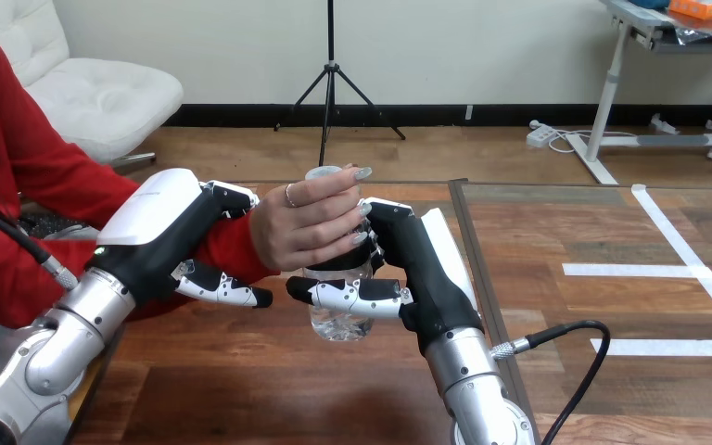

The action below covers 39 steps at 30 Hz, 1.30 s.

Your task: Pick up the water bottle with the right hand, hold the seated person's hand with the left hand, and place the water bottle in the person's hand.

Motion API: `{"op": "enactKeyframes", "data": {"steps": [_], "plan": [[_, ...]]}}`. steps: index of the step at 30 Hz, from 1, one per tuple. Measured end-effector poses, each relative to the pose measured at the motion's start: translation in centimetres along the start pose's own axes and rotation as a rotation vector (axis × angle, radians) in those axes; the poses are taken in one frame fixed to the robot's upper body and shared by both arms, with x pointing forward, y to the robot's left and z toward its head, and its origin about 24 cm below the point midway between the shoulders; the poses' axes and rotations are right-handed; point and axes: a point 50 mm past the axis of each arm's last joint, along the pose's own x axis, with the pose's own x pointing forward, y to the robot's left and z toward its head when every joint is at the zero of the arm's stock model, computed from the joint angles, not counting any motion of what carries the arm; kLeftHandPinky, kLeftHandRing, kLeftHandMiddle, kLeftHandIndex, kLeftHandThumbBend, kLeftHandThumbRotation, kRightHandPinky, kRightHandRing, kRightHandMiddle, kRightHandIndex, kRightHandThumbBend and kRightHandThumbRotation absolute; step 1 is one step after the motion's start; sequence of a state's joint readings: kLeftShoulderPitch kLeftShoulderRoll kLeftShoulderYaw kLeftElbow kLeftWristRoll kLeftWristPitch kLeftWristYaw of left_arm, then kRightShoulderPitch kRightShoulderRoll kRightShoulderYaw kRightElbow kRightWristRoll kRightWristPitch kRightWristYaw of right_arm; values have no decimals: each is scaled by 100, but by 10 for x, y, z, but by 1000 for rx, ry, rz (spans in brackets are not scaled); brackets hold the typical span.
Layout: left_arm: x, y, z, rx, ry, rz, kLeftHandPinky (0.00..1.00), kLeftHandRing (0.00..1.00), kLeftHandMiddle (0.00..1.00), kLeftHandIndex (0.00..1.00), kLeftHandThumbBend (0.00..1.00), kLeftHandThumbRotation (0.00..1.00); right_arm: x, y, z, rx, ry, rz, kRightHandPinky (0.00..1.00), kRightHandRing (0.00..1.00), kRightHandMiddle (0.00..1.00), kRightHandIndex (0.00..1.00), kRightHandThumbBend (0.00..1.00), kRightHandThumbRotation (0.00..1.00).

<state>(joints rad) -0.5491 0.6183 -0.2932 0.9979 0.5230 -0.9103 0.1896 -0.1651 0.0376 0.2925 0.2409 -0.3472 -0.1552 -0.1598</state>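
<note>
We see the water bottle [339, 323] upright above the table [241, 394], held from both sides: the person's hand [308, 227] wraps its upper part, and our right hand [419, 271] curls fingers and thumb round it. Our left hand [156, 234] holds nothing; the person's red-sleeved arm passes behind it.

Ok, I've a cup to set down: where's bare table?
The table is bare between the left forearm and right forearm, below the bottle. More lies right of the right hand, toward the white tape lines. The middle is crowded: the left hand, the person's hand and the bottle meet there.
</note>
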Motion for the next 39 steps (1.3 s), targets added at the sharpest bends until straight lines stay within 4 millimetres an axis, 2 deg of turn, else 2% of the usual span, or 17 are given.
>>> {"op": "enactKeyframes", "data": {"steps": [9, 18, 23, 32, 39], "plan": [[0, -1, 0, 4, 3, 0, 47, 52, 58, 61, 87, 16, 0, -1, -1, -14, 25, 15, 49, 63, 68, 68, 85, 2], [0, -2, -1, 27, 13, -9, 59, 66, 71, 76, 89, 28, 1, -2, 0, -26, 40, 37, 64, 79, 82, 83, 88, 18], [1, -2, -2, 32, 21, -9, 64, 73, 80, 84, 92, 33, 0, -6, 0, -46, 33, 60, 76, 86, 88, 90, 90, 27], [1, -2, 0, 29, 14, -21, 70, 81, 89, 92, 97, 36, -2, -15, -2, -86, 28, 88, 91, 93, 94, 98, 95, 42], [-1, -4, 1, 4, 6, -30, 75, 88, 95, 97, 100, 41, -6, -21, -6, -98, 41, 102, 95, 96, 96, 100, 98, 49]]}}
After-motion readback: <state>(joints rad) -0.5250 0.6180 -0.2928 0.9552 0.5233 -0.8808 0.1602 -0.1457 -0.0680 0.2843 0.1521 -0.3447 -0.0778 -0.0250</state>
